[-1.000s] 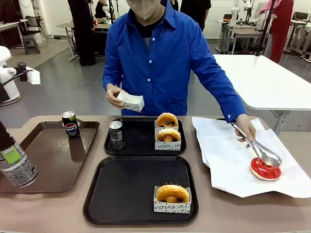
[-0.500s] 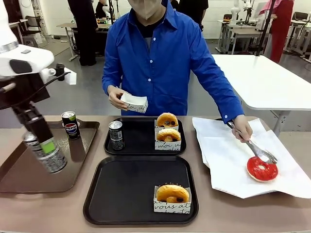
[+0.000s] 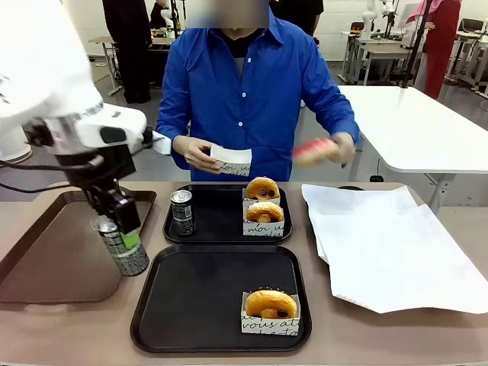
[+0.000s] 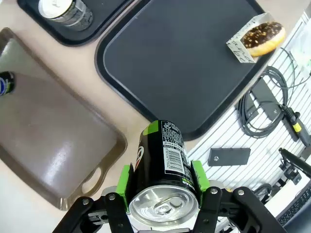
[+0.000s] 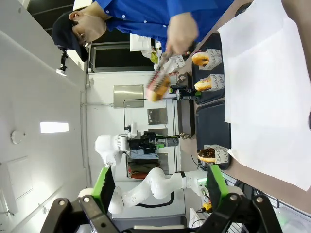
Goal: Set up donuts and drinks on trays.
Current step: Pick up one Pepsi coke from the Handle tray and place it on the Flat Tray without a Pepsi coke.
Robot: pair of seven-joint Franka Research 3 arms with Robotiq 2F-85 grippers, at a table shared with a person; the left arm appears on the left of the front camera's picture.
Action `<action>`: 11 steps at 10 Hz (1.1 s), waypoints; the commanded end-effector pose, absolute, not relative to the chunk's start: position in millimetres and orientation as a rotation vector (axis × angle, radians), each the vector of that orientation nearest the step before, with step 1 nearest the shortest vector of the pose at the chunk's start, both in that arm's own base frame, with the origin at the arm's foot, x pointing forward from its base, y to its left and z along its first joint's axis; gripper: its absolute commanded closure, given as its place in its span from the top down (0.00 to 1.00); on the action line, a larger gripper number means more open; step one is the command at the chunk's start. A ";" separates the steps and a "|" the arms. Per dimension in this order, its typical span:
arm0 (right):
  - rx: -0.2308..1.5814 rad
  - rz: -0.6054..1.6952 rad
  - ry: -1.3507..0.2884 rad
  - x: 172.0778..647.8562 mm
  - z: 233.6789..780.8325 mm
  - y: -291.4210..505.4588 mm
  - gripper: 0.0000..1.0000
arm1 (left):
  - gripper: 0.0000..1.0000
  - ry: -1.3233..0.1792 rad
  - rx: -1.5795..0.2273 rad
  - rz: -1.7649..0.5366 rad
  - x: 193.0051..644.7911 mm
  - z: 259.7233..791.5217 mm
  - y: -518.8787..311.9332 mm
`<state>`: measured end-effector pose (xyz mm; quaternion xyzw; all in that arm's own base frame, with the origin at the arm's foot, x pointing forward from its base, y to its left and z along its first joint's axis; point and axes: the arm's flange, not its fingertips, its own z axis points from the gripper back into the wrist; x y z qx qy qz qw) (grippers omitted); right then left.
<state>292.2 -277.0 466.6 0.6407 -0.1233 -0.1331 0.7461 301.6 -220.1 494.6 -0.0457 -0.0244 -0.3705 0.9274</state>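
We observed the left gripper (image 3: 122, 229) clamped on a dark soda can with a green label patch (image 3: 126, 248), carried in the air over the gap between the brown tray (image 3: 46, 259) and the near black tray (image 3: 213, 297), with the can tilted. In the left wrist view, the same can (image 4: 163, 179) sat between the green pads (image 4: 124, 182), its silver top facing the camera, above the table edge beside the near black tray (image 4: 165, 63). That tray held one boxed donut (image 3: 271, 309) at its near right corner. The far black tray (image 3: 221, 217) held a second can (image 3: 181, 212) upright at its left side and two boxed donuts (image 3: 263, 207) standing one behind the other, just right of centre. A third can (image 4: 5, 83) stood on the brown tray in the left wrist view. The person's hand (image 3: 200, 155) held an empty white paper box (image 3: 232, 160) above the far tray, and the other hand (image 3: 339, 146) carried a red-iced donut (image 3: 314, 151) in the air, blurred by motion. White paper sheets (image 3: 389, 252) lay on the table to the right of the trays. In the right wrist view, the right gripper (image 5: 160, 187) had its fingers spread apart with nothing between them.
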 end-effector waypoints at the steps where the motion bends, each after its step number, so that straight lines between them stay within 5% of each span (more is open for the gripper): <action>1: 1.416 -0.287 -0.275 291.4 467.7 -276.7 1.00 | 0.59 -0.015 -0.106 -0.719 318.6 472.3 -237.7; 11: 1.416 -0.287 -0.275 291.4 467.7 -276.7 1.00 | 0.59 0.057 -0.082 -0.692 342.9 395.6 -268.6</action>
